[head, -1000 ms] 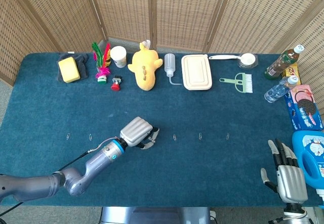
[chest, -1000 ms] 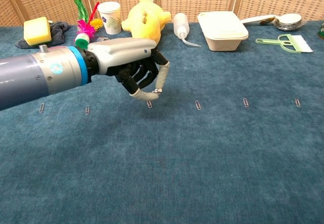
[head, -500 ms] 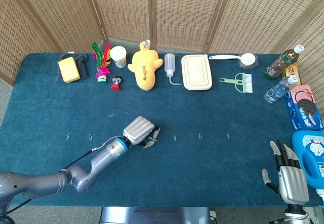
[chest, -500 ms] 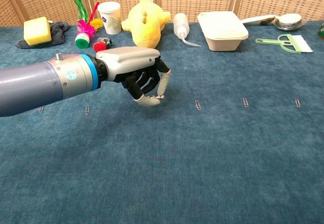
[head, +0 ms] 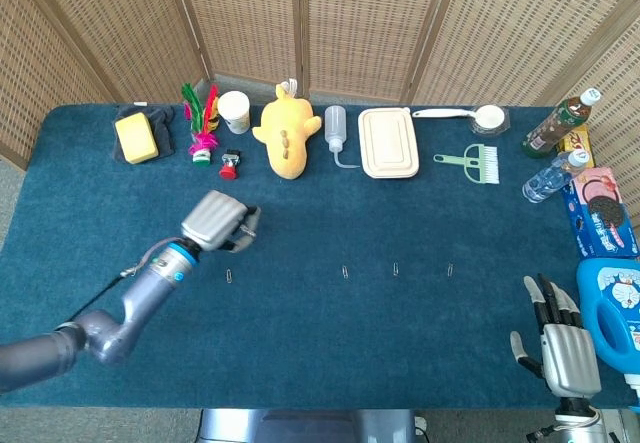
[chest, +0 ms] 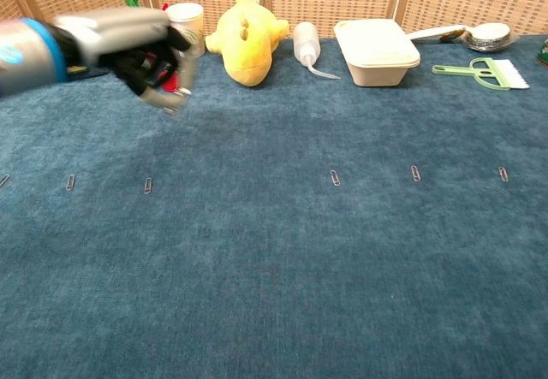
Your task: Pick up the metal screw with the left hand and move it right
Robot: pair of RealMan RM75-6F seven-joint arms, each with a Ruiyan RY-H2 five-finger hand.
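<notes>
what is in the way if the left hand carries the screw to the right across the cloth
Nothing visible. Right of the left hand the blue cloth lies bare. The small metal pieces lie flat in a row, nearer the robot. The yellow plush and squeeze bottle stand farther back. The chest view is too blurred to confirm the grip.

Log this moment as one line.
left hand: raised, fingers curled, blurred, hold unclear | right hand: open, at near table edge | metal screw: not discernible
</notes>
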